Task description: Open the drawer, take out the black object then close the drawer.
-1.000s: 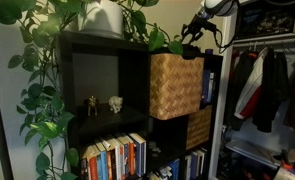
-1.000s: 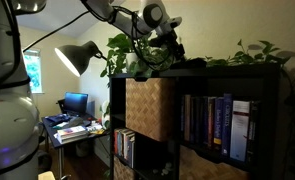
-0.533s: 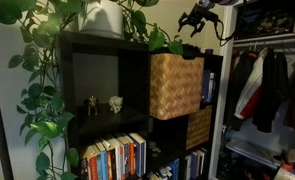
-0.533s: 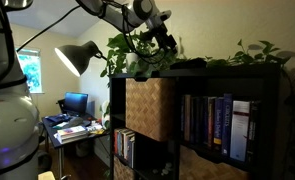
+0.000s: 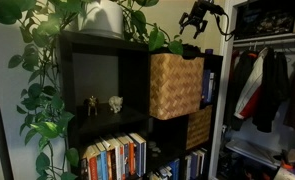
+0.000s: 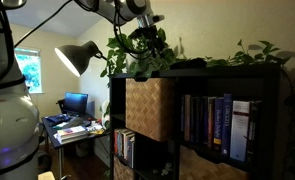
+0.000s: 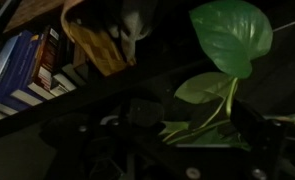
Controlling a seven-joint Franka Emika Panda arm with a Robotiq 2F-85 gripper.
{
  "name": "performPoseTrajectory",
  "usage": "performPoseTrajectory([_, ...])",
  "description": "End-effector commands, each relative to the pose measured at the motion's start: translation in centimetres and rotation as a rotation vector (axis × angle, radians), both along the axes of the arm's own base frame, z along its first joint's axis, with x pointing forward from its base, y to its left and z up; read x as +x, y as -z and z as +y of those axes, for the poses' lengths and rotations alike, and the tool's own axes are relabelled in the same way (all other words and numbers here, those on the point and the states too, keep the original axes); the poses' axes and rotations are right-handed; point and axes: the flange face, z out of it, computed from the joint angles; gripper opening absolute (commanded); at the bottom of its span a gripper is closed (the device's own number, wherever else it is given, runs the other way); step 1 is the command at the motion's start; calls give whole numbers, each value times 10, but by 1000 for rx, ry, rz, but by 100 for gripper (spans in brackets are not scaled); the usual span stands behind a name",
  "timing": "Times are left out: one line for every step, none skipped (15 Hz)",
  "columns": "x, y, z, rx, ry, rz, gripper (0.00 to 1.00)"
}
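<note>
The drawer, a light tan woven basket [image 5: 175,85] [image 6: 150,108], sits in the upper cubby of the black shelf and sticks out a little at the front. A black object [image 6: 190,64] lies on the shelf's top board among the plant leaves. My gripper [image 5: 195,25] [image 6: 151,40] hangs above the shelf top, apart from the black object, open with nothing between its fingers. In the wrist view the gripper [image 7: 172,140] is only dark shapes at the bottom, with green leaves [image 7: 227,40] above it and the basket [image 7: 97,45] at the upper left.
A trailing green plant [image 5: 47,60] covers the shelf top and side. A darker small basket [image 5: 198,127] sits in the cubby below. Books [image 5: 117,155] [image 6: 217,120] fill other cubbies, with two small figurines [image 5: 104,103]. Clothes [image 5: 267,85] hang beside the shelf; a desk lamp [image 6: 79,55] stands beyond it.
The gripper has opened and moved sideways above the shelf top. The black object stays on the top board.
</note>
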Motion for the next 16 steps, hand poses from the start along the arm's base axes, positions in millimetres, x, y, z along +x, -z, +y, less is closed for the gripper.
performPoseTrajectory([-8, 7, 13, 7, -88, 80, 100])
performPoseTrajectory([-7, 15, 16, 12, -124, 110, 100])
performPoseTrajectory([-6, 24, 19, 9, -173, 143, 100])
performPoseTrajectory([-4, 35, 22, 0, -223, 181, 100])
performPoseTrajectory([-3, 45, 23, -15, -257, 216, 100])
performPoseTrajectory([-1, 58, 23, -23, -299, 258, 100])
performPoseTrajectory([1, 68, 23, -32, -327, 286, 100])
performPoseTrajectory([4, 80, 22, -47, -357, 309, 100])
performPoseTrajectory([8, 90, 20, -67, -380, 319, 100])
performPoseTrajectory([12, 102, 17, -88, -399, 325, 100])
performPoseTrajectory([15, 113, 15, -109, -420, 334, 100])
performPoseTrajectory([19, 123, 13, -110, -440, 348, 100])
performPoseTrajectory([22, 133, 10, -110, -457, 363, 100])
performPoseTrajectory([25, 142, 8, -109, -472, 380, 100])
performPoseTrajectory([27, 151, 6, -113, -483, 392, 100])
performPoseTrajectory([30, 160, 4, -118, -495, 397, 100])
